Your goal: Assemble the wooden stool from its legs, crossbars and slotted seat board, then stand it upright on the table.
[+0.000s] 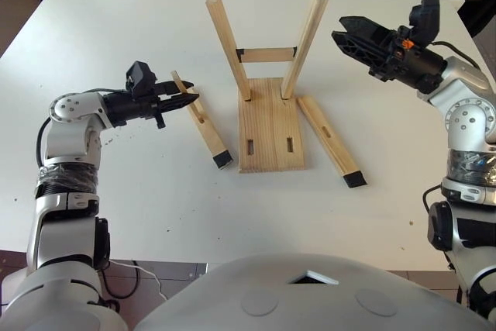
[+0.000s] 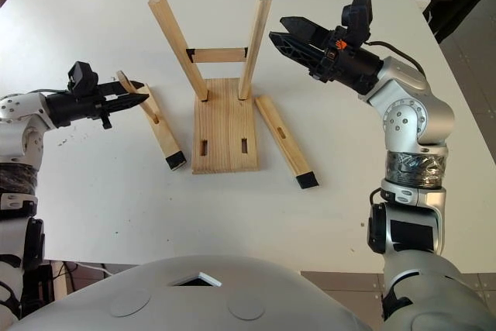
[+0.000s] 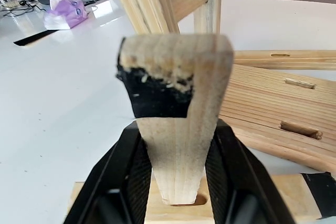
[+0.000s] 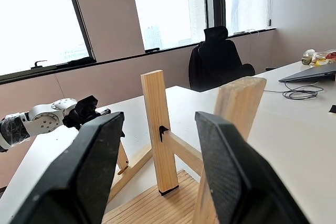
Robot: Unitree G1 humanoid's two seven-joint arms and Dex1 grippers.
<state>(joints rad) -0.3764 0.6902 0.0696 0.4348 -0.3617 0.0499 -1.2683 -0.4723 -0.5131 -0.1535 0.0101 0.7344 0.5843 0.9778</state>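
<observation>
The white table (image 1: 106,198) carries everything. The slotted seat board (image 1: 267,141) lies flat on it, just beyond the left gripper's fingertips and inboard of the right gripper. Two upright legs (image 1: 227,40) (image 1: 304,40) stand in its far slots, joined by the fitted crossbar (image 1: 267,54). The top of the nearer one lies close in front of the right gripper (image 1: 339,27), whose fingers are about half open and hold nothing.

The left loose leg (image 1: 211,137) lies flat directly under the left gripper (image 1: 184,101), between it and the board. The right loose leg (image 1: 329,139) lies flat on the board's other side, below and inboard of the right gripper. The left gripper is clamped on the second crossbar (image 3: 178,129), holding it on end with its lower tip at the slot in the leg beneath. How deep it sits cannot be told.

The step in hand looks to be seating this crossbar in the left loose leg. It will likely go best if the bar is kept square to the slot and pressed straight down. The leg lies free and may slide or tip, so it wants steadying. The bar's free end should face the side where the right loose leg will join.

Counted: one seat board, four legs (two fitted, two loose), two crossbars (one fitted, one gripped), and two empty slots (image 1: 251,146) (image 1: 289,144) in the board's near end.
</observation>
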